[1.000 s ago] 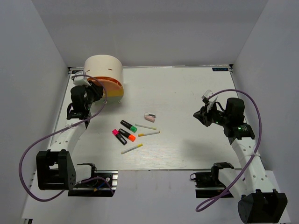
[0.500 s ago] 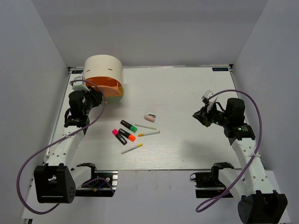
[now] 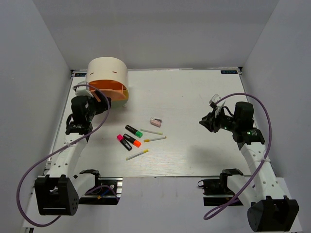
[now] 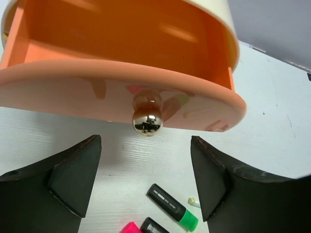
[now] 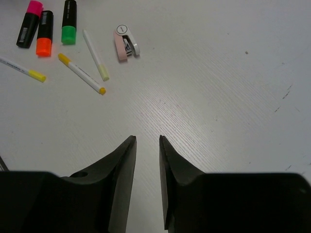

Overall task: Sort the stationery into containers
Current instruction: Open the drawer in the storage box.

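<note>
A white, wood-grained table [image 3: 204,92] is seen from above. At its far left corner a cream drum-shaped organiser [image 3: 108,70] is stood, with its orange drawer [image 3: 112,89] drawn out. Left of centre, three black highlighters are laid close together: a green-capped highlighter [image 3: 133,130], an orange-capped highlighter [image 3: 131,141] and a pink-capped highlighter [image 3: 123,141]. Three thin sticks [image 3: 154,139] are scattered just beside them. A small pinkish piece [image 3: 155,121] is set just beyond.

**White tabletop in a pale-walled cell**

A white table [image 3: 194,97] with a fine, wood-like grain fills the floor of the cell. Plain grey-white walls [image 3: 155,29] rise on its left, far and right sides. A small blue label [image 3: 230,72], its print too small to read, sits at the far right corner. A few dark specks [image 5: 246,52], possibly scuffs, dot the tabletop.
</note>
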Tool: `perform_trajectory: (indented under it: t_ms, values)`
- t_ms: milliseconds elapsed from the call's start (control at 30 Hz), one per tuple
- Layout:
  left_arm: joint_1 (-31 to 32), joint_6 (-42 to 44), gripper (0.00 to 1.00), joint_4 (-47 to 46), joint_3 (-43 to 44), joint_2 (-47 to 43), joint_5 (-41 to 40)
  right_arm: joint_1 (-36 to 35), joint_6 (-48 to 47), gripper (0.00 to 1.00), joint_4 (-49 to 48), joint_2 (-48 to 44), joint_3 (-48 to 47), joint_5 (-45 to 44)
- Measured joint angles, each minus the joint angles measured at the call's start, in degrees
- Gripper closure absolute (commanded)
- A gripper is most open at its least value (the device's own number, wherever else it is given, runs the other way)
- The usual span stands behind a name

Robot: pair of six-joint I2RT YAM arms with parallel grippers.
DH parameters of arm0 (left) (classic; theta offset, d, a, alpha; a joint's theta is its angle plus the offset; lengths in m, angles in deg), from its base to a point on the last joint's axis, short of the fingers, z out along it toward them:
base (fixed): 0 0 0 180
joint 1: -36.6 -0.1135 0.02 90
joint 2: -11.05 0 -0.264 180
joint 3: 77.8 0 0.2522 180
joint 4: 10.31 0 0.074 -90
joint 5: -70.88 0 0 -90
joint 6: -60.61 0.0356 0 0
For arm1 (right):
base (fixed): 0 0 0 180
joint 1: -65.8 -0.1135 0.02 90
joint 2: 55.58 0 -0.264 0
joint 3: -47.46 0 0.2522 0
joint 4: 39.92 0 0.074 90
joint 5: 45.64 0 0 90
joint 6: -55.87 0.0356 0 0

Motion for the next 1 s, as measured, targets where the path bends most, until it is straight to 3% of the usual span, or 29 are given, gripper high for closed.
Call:
perform_trajectory:
  t_ms: [100,333,533,1000]
  values:
    - [0.0,0.4,0.14,1.2,0.0,-2.3,0.2,0.0,-0.7,0.61,1.0,1.3,0.0,0.7]
    - [0.0,1.2,0.12,2.1,0.3,-4.6,0.8,0.0,-3.1,0.59,3.0,3.1,0.0,2.5]
    - [0.0,1.6,0.26,3.0,0.3,-4.0,2.1,0.0,-4.0,0.59,4.0,3.2,-0.2,3.0]
    - [0.0,2.0,0.29,6.4,0.3,-7.3,2.4,0.0,-4.4,0.58,4.2,3.2,-0.3,3.7]
